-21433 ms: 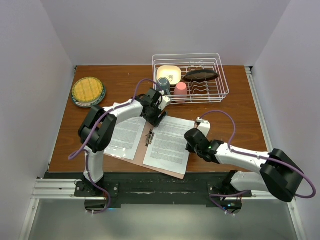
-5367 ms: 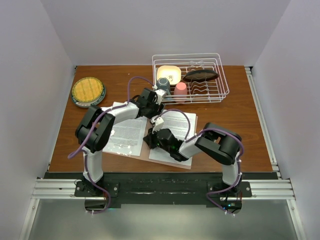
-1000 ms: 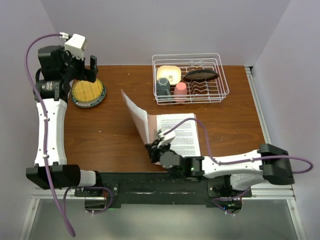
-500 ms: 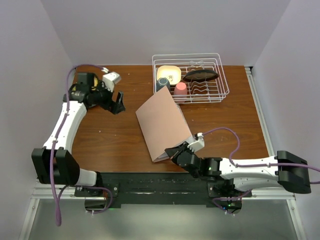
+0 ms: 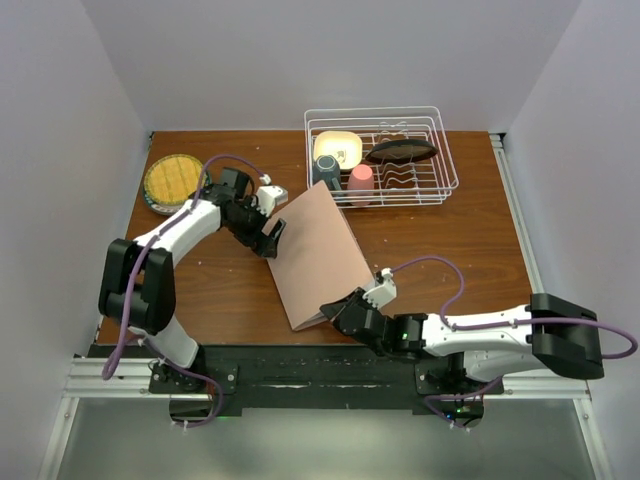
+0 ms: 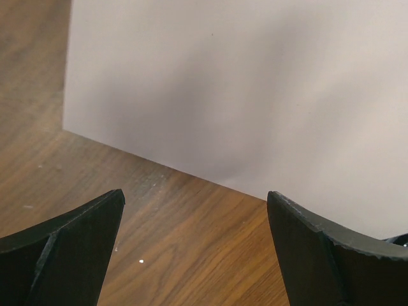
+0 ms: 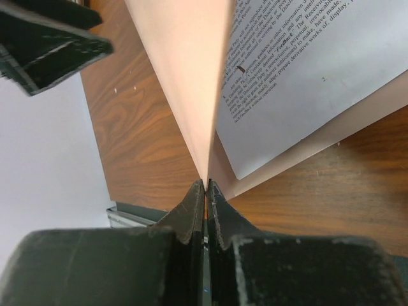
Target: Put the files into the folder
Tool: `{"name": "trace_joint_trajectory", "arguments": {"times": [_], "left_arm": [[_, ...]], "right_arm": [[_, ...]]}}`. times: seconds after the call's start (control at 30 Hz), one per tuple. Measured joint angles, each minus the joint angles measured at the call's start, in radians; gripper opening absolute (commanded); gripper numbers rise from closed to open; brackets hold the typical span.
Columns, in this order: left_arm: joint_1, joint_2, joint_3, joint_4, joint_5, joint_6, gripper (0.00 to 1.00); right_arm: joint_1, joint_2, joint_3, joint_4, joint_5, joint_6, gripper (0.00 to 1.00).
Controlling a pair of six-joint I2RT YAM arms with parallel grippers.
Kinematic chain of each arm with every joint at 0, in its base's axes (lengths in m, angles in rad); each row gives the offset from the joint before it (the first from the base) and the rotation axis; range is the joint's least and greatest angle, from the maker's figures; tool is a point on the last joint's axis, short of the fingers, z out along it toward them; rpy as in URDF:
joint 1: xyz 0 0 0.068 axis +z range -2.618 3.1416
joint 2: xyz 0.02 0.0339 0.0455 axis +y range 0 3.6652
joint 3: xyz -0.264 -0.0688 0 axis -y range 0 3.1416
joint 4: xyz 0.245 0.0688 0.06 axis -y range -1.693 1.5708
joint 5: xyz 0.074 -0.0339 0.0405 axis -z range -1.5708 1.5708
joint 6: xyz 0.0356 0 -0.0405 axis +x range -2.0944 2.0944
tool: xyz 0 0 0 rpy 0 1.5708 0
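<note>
The salmon-pink folder (image 5: 318, 250) lies at the table's middle, its upper leaf swung over and standing slightly above the lower leaf. My right gripper (image 5: 330, 313) is shut on that leaf's near edge (image 7: 205, 182). In the right wrist view a white printed sheet (image 7: 306, 70) lies inside on the lower leaf (image 7: 299, 153). The files are hidden under the leaf in the top view. My left gripper (image 5: 274, 238) is open and empty at the folder's far left edge. Its view shows the pale leaf (image 6: 242, 83) just ahead of its fingers (image 6: 64, 245).
A white wire dish rack (image 5: 440, 150) with a grey cup (image 5: 326, 172), a pink cup (image 5: 361, 183), a yellow bowl and a dark dish stands at the back right. A yellow plate (image 5: 175, 182) sits at the back left. Brown wooden table (image 5: 460, 240).
The folder's leaf has swung over to the right and now covers the printed sheets. My left arm has come down from high at the far left to the folder's left edge.
</note>
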Motion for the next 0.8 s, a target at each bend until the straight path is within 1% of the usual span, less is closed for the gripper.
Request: {"name": "trace_joint_trajectory", "arguments": {"times": [0.17, 0.2, 0.23, 0.27, 0.3, 0.37, 0.43, 0.53, 0.6, 0.67, 0.8], "left_arm": [[-0.028, 0.059, -0.011, -0.006, -0.042, 0.000, 1.00], [-0.032, 0.066, -0.011, -0.009, -0.047, 0.000, 1.00], [-0.036, 0.072, -0.011, -0.011, -0.052, 0.000, 1.00], [-0.040, 0.075, -0.011, -0.013, -0.055, 0.000, 1.00], [-0.045, 0.077, -0.011, -0.014, -0.056, -0.001, 1.00], [-0.055, 0.078, -0.011, -0.015, -0.059, -0.002, 1.00], [-0.063, 0.081, -0.011, -0.011, -0.061, -0.009, 1.00], [-0.069, 0.106, -0.003, -0.008, -0.063, -0.019, 1.00], [-0.071, 0.137, 0.015, -0.009, -0.062, -0.026, 1.00], [-0.074, 0.154, 0.024, -0.008, -0.070, -0.027, 1.00], [-0.087, 0.157, 0.026, -0.007, -0.105, -0.020, 1.00]], "right_arm": [[0.014, -0.012, 0.000, -0.021, 0.003, 0.009, 0.00], [0.015, -0.014, 0.000, -0.025, 0.003, 0.009, 0.02], [0.017, -0.018, 0.000, -0.030, 0.003, 0.009, 0.12], [0.017, -0.020, 0.000, -0.032, 0.002, 0.009, 0.23], [0.017, -0.021, 0.000, -0.034, -0.002, 0.008, 0.44], [0.017, -0.014, 0.000, -0.032, -0.010, -0.010, 0.56], [0.017, -0.002, 0.006, -0.033, -0.026, -0.045, 0.64], [0.020, 0.006, 0.023, -0.040, -0.047, -0.094, 0.69], [0.033, -0.001, 0.039, -0.056, -0.059, -0.139, 0.68], [0.056, -0.023, 0.063, -0.106, -0.064, -0.188, 0.66], [0.099, -0.127, 0.125, -0.227, -0.044, -0.290, 0.65]]}}
